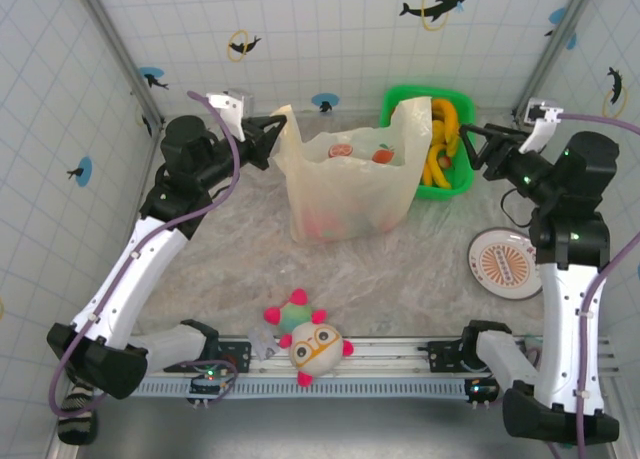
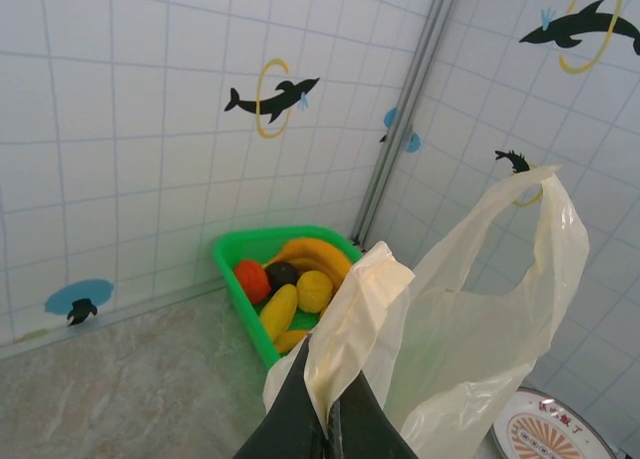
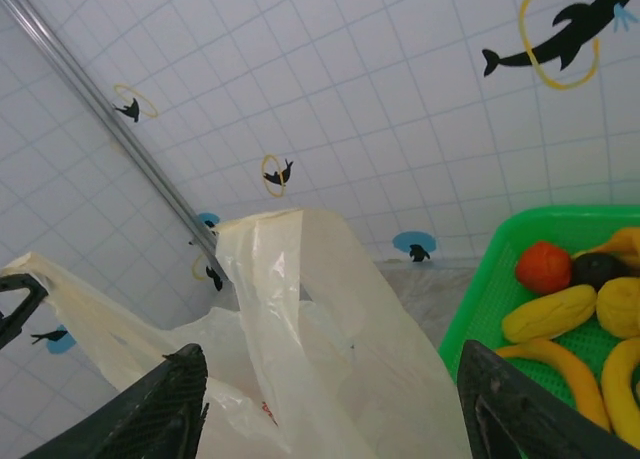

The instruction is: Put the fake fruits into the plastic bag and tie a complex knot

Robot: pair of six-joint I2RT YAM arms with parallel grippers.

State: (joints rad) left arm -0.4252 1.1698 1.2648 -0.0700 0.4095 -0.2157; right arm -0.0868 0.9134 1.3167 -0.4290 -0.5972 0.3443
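The pale-yellow plastic bag (image 1: 350, 194) stands upright at mid-table with its mouth open. Fruits are printed on it, and the fake fruits (image 1: 443, 149) fill the green basket (image 1: 400, 97) behind it. My left gripper (image 1: 280, 129) is shut on the bag's left handle strip (image 2: 365, 299), which is pinched between the black fingers (image 2: 300, 419). My right gripper (image 1: 470, 144) hangs open beside the right handle (image 1: 415, 109). In the right wrist view that handle (image 3: 290, 299) rises loose between the wide-spread fingers (image 3: 160, 409), touching neither. No knot is in view.
A white plush ball with pink knobs (image 1: 315, 344) lies near the front rail. A round white and orange plate (image 1: 505, 264) sits at the right. The basket (image 3: 480, 299) stands against the back wall, close to the right gripper. Tiled walls enclose the table.
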